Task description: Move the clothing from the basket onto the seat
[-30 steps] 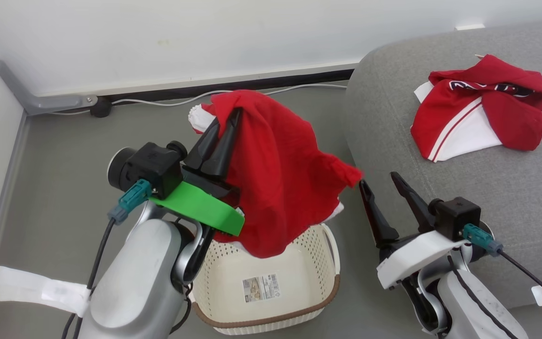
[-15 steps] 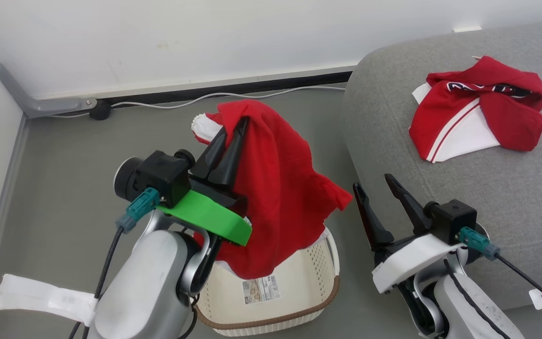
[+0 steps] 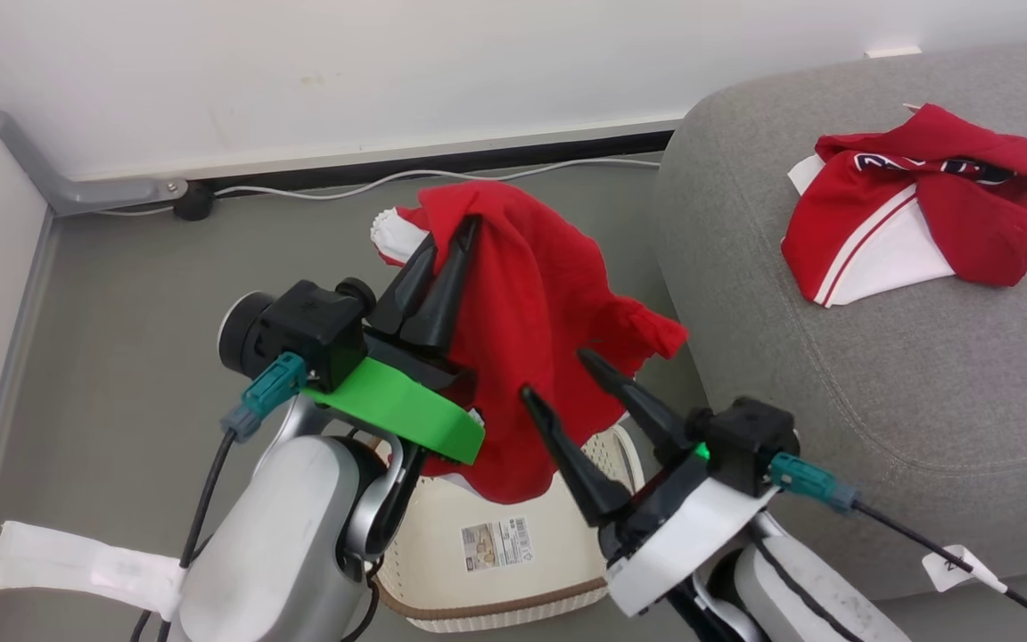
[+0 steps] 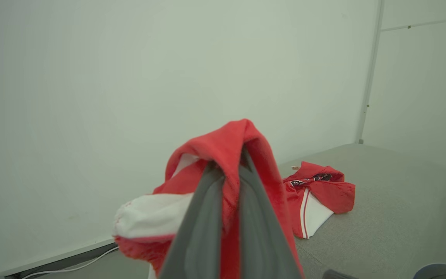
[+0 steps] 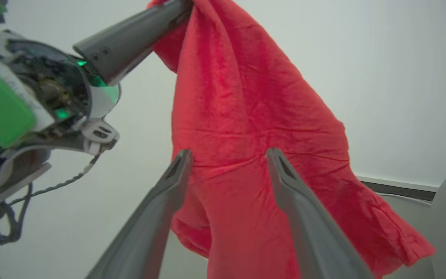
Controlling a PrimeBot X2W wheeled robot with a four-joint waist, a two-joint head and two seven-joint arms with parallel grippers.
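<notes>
Left claw (image 3: 453, 230) pinched red shirt (image 3: 531, 303), held over basket (image 3: 496, 608). Right claw (image 3: 555, 373) wide open, close to it. Second red shirt (image 3: 915, 223) lay on seat (image 3: 879, 374).

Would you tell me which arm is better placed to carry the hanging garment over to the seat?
Probably left: the left gripper is shut on the garment, lifted above the basket; the right gripper is open.

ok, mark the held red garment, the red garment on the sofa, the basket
held red garment (image 3: 531, 294): head view, red middle.
red garment on sofa (image 3: 888, 259): head view, white panel.
basket (image 3: 429, 544): head view, bare inside floor.
</notes>
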